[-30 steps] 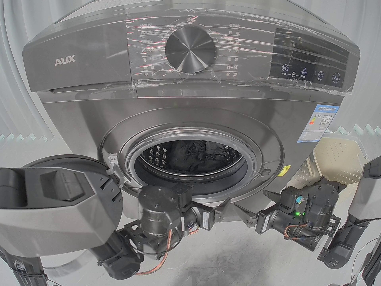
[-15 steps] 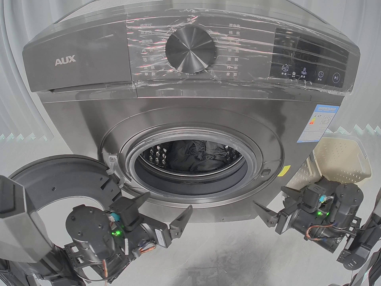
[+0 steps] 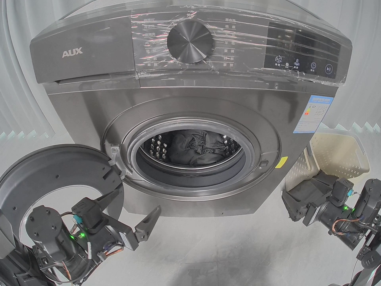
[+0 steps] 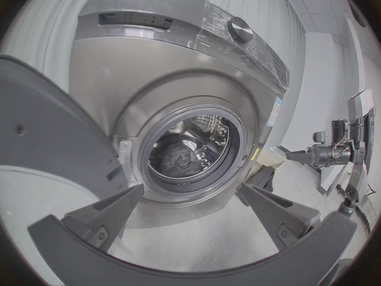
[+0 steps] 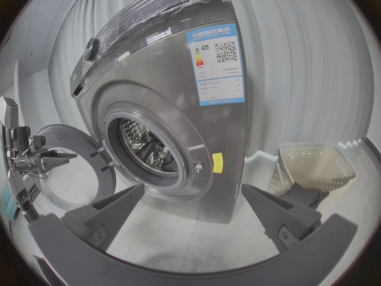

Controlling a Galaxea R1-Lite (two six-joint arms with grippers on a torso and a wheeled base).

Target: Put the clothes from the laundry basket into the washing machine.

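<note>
The washing machine (image 3: 190, 100) stands in the middle of the scene, facing the robot, with its round door (image 3: 51, 171) swung fully open to the left, so the drum mouth is unobstructed. To the right of the machine, just beside its near corner, sits the cream laundry basket (image 3: 345, 155), its perforated walls showing. Inside the drum a heap of dark clothes (image 3: 194, 145) lies toward the far wall, well past the grey door seal. One dark garment (image 5: 303, 195) hangs over the basket's near rim, mostly outside it. The left pincer (image 3: 137, 201) hangs low at the near left, in front of the open door, with its fingers apart and nothing between them. The right pincer (image 5: 192, 189) is low at the near right, close to the basket, its fingers likewise spread wide and empty. By the look of it the task is partly done: some clothing is in the drum, and the step in hand is fetching the piece on the basket's rim. The next move probably calls for the right pincer to turn right, go down to the basket's rim, close on a fold of the dark cloth, lift it clear of the rim and carry it left into the drum mouth.
</note>
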